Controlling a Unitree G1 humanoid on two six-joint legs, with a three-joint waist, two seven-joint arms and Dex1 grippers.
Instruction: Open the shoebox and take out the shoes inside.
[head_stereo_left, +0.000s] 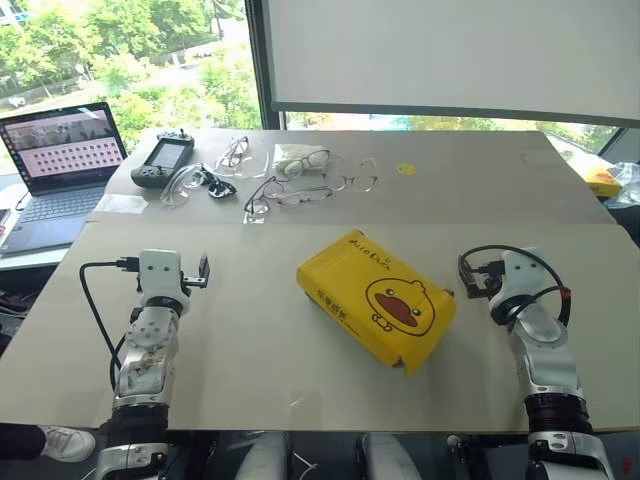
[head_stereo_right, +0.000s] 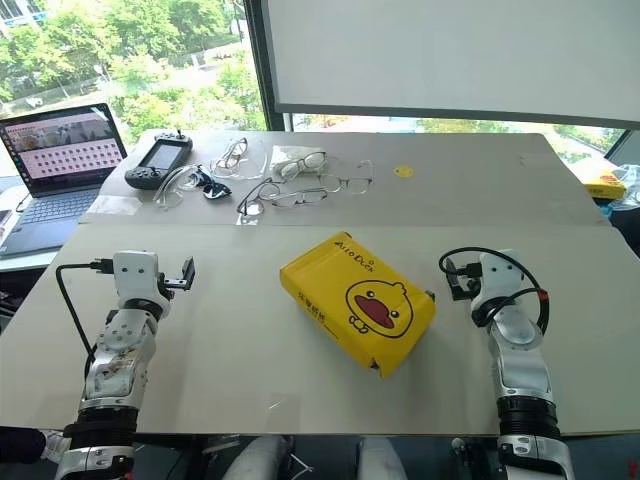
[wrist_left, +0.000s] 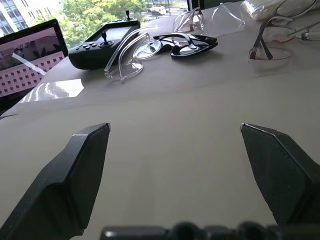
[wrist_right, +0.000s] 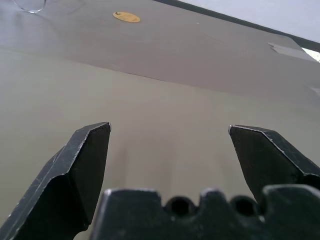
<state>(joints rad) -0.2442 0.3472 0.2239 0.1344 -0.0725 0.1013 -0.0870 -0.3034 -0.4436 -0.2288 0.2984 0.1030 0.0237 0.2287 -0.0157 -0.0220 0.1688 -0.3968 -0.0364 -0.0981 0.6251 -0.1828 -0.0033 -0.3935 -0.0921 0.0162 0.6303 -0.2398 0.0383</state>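
Table (head_stereo_left: 250, 330) | shoebox (head_stereo_left: 377, 297) closed, long axis diagonal, between grippers | right gripper (wrist_right: 170, 137) nearer, spread, empty | left gripper (wrist_left: 175, 135) spread, empty

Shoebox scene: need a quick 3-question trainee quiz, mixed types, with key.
1. True or false: the shoebox lid is already off.
2. The shoebox lies: A) between the left gripper and the right gripper; B) on the laptop; C) beside the controller.
3. Fill in: both grippers are ____ and hold nothing.

Key: 1 false, the lid is on and no shoes can be seen. 2 A. 3 open.
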